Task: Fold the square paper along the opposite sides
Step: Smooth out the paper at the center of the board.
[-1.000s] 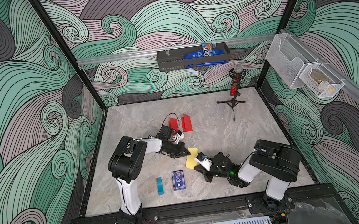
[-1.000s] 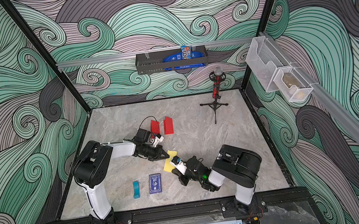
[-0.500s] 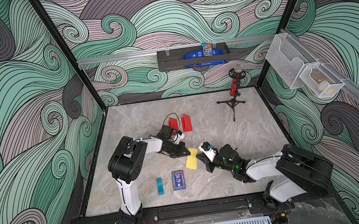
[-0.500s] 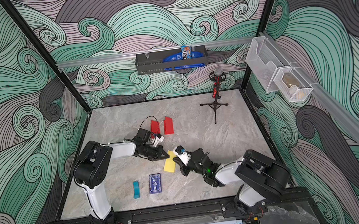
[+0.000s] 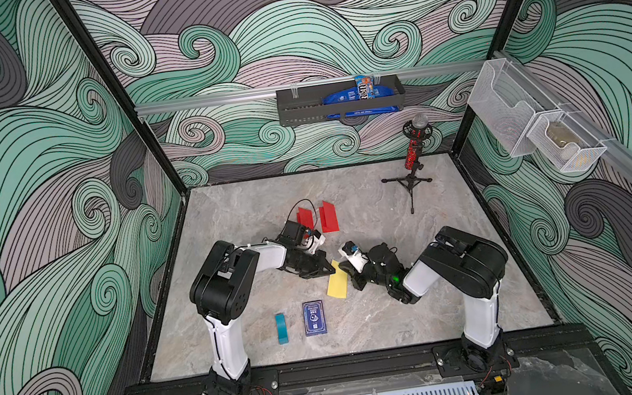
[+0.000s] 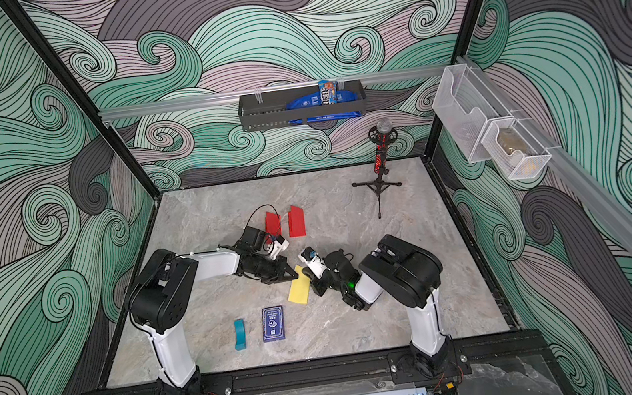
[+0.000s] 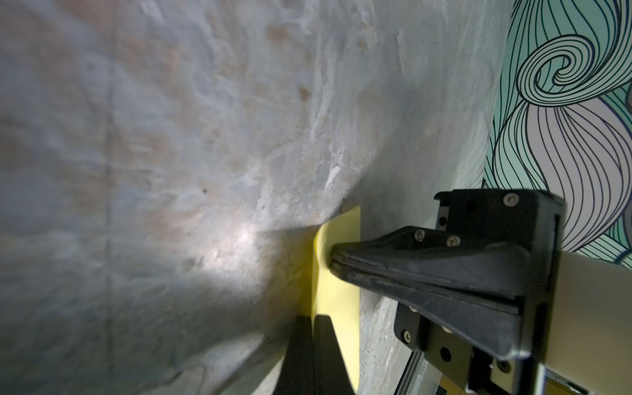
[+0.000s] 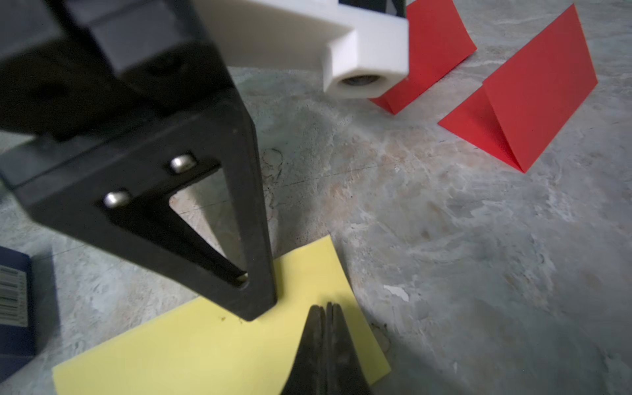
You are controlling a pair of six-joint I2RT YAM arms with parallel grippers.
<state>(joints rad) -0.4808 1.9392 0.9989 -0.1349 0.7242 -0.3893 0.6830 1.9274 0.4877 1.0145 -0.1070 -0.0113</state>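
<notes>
Right arm (image 5: pixel 462 266) shifted, marble tabletop (image 5: pixel 366 326), swirled walls (image 5: pixel 8 166)

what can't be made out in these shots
- Yellow paper: whether it is single or doubled; in the right wrist view, the frame edge and the shut right pincer cover part of it.
- Its upper end, top views: partly under the left pincer.
- Blue box print: too small in top views, cut by the right wrist frame edge.
- Mesh bin contents: small, behind mesh, top views.
</notes>
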